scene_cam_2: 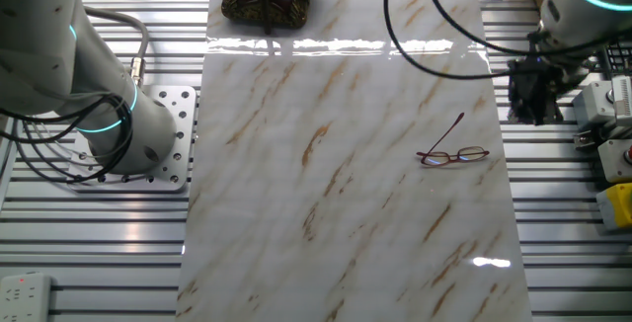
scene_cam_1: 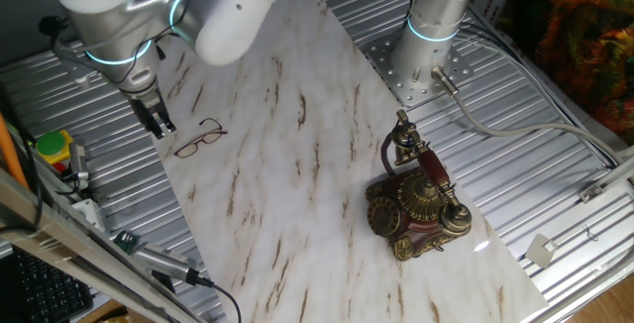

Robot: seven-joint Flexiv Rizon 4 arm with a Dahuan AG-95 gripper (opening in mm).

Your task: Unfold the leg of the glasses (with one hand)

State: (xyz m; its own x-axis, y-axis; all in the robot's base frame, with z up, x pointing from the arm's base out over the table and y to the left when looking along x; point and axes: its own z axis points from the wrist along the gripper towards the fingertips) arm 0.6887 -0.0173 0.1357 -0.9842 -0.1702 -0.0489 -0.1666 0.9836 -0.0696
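The thin reddish-brown wire-frame glasses [scene_cam_1: 199,138] lie on the marble-patterned board [scene_cam_1: 297,174], just beside the narrow black two-finger gripper [scene_cam_1: 159,123], well apart from the ornate antique telephone [scene_cam_1: 416,199].

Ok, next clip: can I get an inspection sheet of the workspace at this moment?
Surface: marble-patterned board lying on a ribbed metal table.
Job's things: the glasses lie on the board near its edge, one leg sticking out at an angle; nothing touches them.
Clutter: ornate antique telephone at the board's other end.
Grippers: the gripper sits beside the board edge, apart from the glasses, holding nothing; jaw opening cannot be judged.
Cables: black cable looping over the board; grey cable from the arm base.
Surroundings: yellow box with green and red parts off the board.
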